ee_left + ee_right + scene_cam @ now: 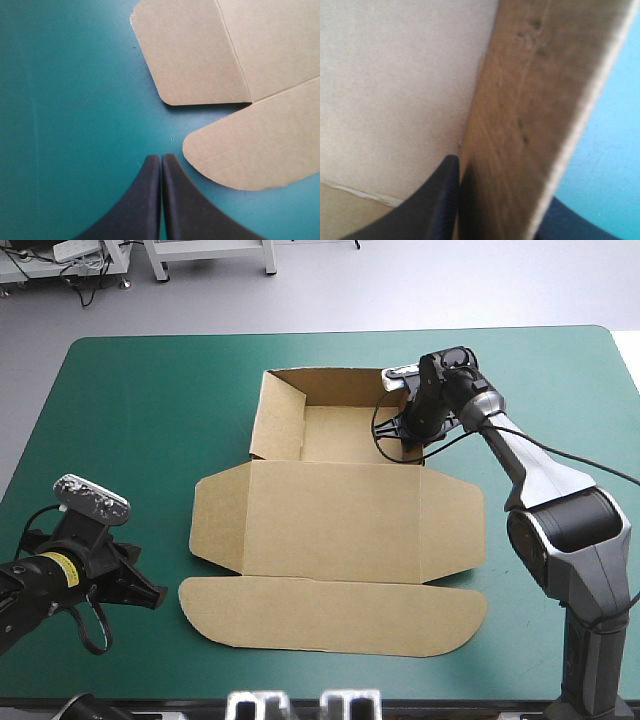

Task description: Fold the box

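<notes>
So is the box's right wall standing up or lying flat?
Standing. The right gripper is closing on the right wall, which rises on edge from the box floor; the lid lies flat.

The box (535, 100) mostly hides 1 of the right fingers (440, 200).

One box (335, 525), one teal-green table (140, 410), two tools: left tool (161, 167), right tool (403, 432).

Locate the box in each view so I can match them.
High view: box mid-table, right gripper at its far-right corner.
Left wrist view: two rounded flaps ahead of the shut left gripper.
Right wrist view: its raised wall, between the fingers.
Shared landmark: the teal-green cover.
</notes>
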Controlling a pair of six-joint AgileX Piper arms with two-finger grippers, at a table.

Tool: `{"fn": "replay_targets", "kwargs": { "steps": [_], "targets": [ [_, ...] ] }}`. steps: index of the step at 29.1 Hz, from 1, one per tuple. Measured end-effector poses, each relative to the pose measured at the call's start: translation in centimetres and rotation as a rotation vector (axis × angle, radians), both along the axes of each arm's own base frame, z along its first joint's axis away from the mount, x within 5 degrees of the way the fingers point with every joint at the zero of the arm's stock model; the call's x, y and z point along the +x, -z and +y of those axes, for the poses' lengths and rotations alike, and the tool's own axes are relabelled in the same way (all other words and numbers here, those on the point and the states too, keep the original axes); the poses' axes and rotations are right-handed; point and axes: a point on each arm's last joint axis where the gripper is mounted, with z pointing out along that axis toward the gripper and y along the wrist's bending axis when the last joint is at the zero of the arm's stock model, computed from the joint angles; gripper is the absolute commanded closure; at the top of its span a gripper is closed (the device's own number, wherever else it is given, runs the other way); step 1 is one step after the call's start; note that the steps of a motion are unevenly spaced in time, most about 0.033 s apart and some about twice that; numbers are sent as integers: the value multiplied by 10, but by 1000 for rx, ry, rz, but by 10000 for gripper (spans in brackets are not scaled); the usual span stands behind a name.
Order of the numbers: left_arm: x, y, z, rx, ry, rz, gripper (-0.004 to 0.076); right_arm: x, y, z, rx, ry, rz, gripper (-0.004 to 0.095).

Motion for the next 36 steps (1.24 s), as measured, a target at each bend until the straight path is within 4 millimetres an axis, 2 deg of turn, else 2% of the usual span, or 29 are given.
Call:
{"fn": "replay_targets", "kwargs": {
  "steps": [3, 7, 11, 16, 20, 23, 29, 33, 35, 36],
  "targets": [
    [0, 0, 0, 0, 0, 0, 733, 0, 0, 0, -4, -10, -2, 926],
    [0, 0, 0, 0, 0, 0, 733, 1, 0, -2, -31, -18, -15, 927],
    [0, 0, 0, -1, -3, 0, 733, 3, -3, -10, -133, -37, -39, 927],
    [0, 0, 0, 0, -3, 0, 733, 11, -29, -38, -223, 19, -113, 928],
    [0, 0, 0, 1, -4, -1, 733, 17, -55, -91, -229, 132, -158, 928],
    [0, 0, 0, 1, -4, -1, 733, 17, -64, -137, -216, 217, -161, 928],
    [0, 0, 0, 1, -4, -1, 733, 7, -67, -242, -190, 450, -132, 928],
    [0, 0, 0, 0, -4, -1, 733, -10, -67, -302, -149, 599, -119, 927],
    [0, 0, 0, 0, -4, -1, 733, -18, -67, -323, -113, 648, -116, 928],
    [0, 0, 0, 0, -4, -1, 733, -26, -66, -340, -72, 685, -117, 928]
  ]
}}
